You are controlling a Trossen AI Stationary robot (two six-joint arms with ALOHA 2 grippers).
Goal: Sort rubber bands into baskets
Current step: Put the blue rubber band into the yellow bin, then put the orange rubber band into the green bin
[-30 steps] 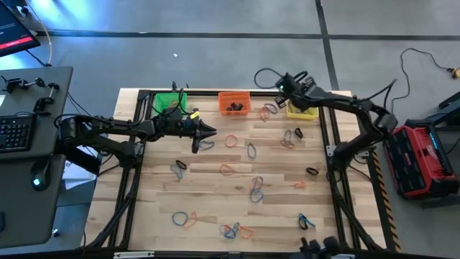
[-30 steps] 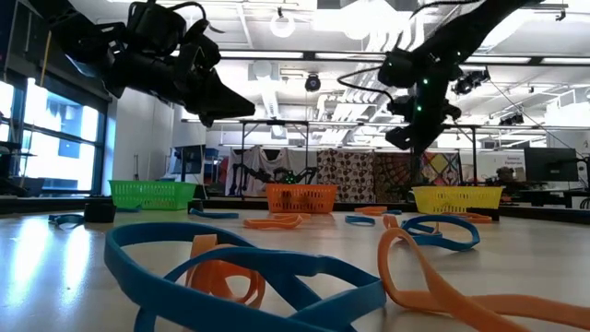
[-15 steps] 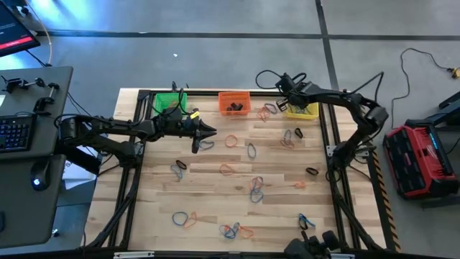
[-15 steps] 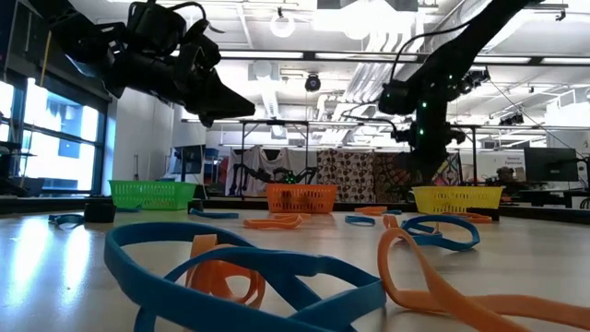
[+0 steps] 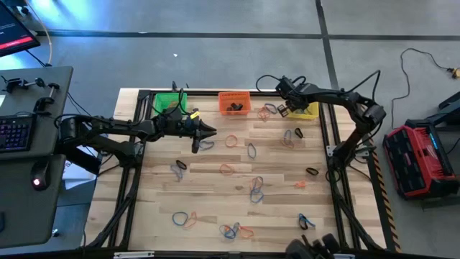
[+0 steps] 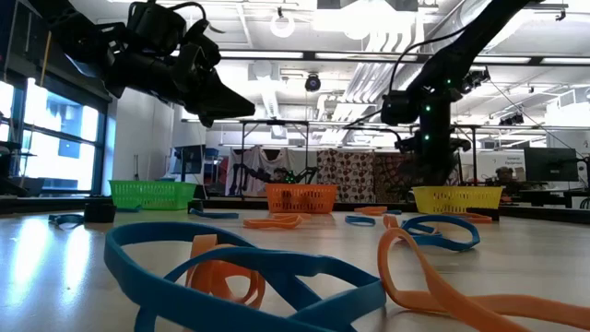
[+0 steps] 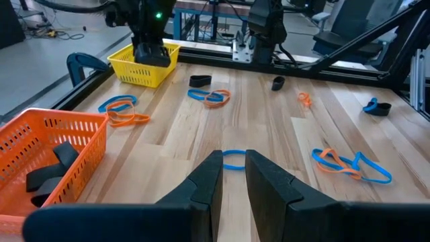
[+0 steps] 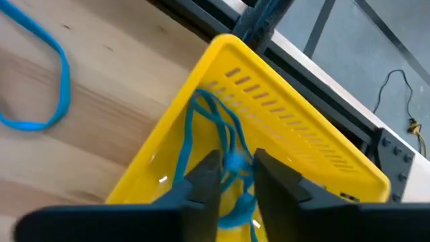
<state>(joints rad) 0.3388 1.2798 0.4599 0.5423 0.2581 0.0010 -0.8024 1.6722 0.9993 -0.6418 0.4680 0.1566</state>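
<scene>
Wooden tabletop (image 5: 215, 194) carries scattered bands. Right claw (image 8: 230, 168) lets go of a thin blue rubber band (image 8: 201, 128) over the yellow plastic mesh basket (image 8: 282, 128); it may snag on release. Left claw (image 7: 232, 176) hovers nearly closed, empty.

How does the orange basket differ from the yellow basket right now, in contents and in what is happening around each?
The orange basket holds dark bands; the yellow basket holds blue bands. The right tool hangs over the yellow basket, letting go of a blue band, while no tool is at the orange one. Both are mesh baskets of like size on the table's far edge.
</scene>
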